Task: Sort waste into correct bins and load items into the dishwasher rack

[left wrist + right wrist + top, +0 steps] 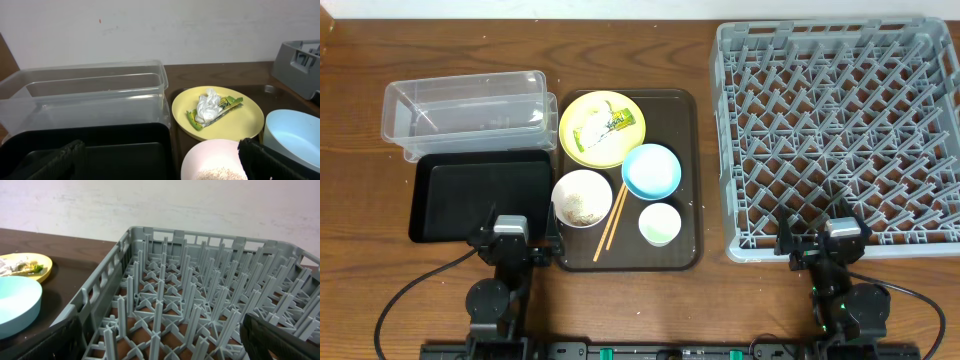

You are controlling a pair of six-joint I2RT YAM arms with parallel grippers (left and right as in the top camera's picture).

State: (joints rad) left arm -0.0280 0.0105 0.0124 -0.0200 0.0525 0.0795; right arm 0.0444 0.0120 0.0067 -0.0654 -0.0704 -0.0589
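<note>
Rack (840, 130) fills the table's (620, 40) right side. Serving tray (692, 150) at centre holds plate (582, 118) with wrapper (602, 127) at back; bowls (651, 170), chopsticks (611, 222), cup (659, 224) in front. Tub (465, 110) near left edge, shallow tray (480, 195) before it.

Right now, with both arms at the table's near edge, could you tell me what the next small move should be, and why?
Probably reach the left gripper forward toward the snack wrapper: it lies loose on the yellow plate, on that arm's side, the gripper is open and empty, and the plate likely can't be racked until cleared.
</note>
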